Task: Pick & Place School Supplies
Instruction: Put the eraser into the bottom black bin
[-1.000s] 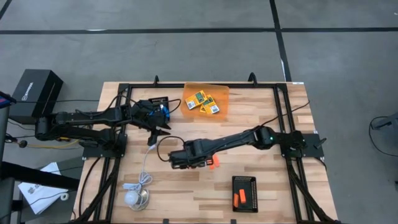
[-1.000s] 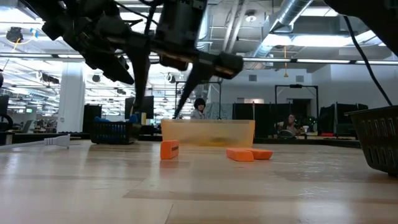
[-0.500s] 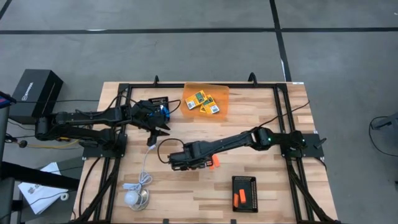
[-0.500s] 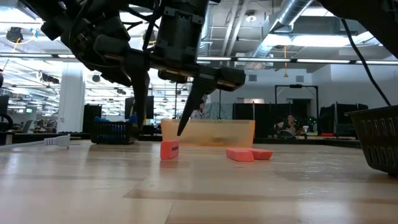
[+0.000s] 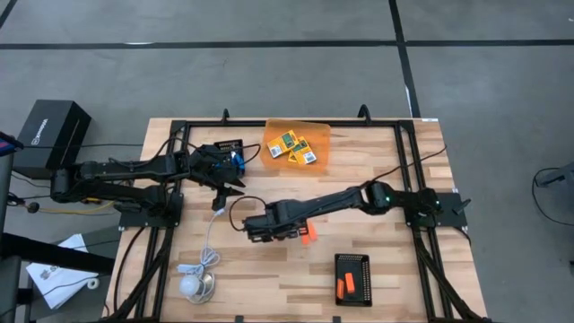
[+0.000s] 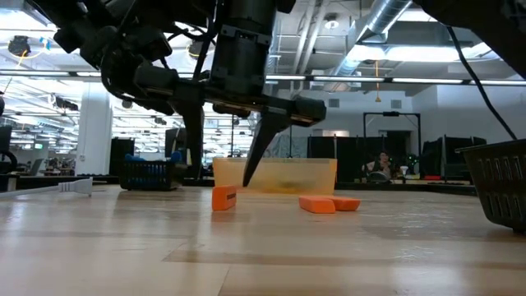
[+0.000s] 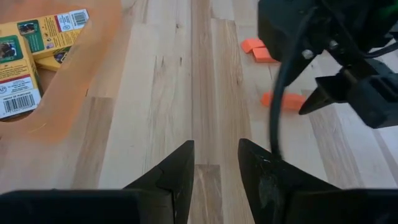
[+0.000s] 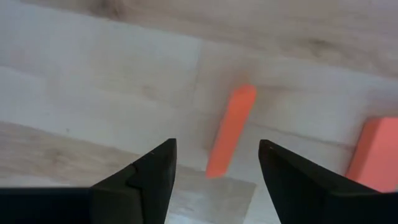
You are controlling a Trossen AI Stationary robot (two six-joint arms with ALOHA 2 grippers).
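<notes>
The right gripper (image 8: 214, 165) hangs low over the worktop (image 5: 377, 179), jaws spread, with one orange stick (image 8: 231, 129) standing on its narrow edge between and just ahead of the fingertips. In the high view this gripper (image 5: 254, 228) sits near the worktop centre, and loose orange sticks (image 5: 308, 236) lie at about 3 o'clock of it.

Risk: the stick lies lengthwise between the jaws, tilted slightly off their line. If the descent is off-centre, one fingertip can land on the stick, tip it or push it away. A second orange piece (image 8: 374, 152) lies near; a wide closure could drag it along.

Risk: the left gripper (image 7: 216, 163), jaws moderately apart and holding nothing visible, waits at about 10 o'clock of the right gripper. A cable hangs close by; the two arms could foul each other.

The sticks are short, blunt, uniformly orange. Farther off, at 12 o'clock, yellow-and-green crayon boxes (image 5: 291, 145) rest in an orange tray (image 5: 321, 132). At 5 o'clock, a black tray (image 5: 363, 266) holds more orange sticks.
</notes>
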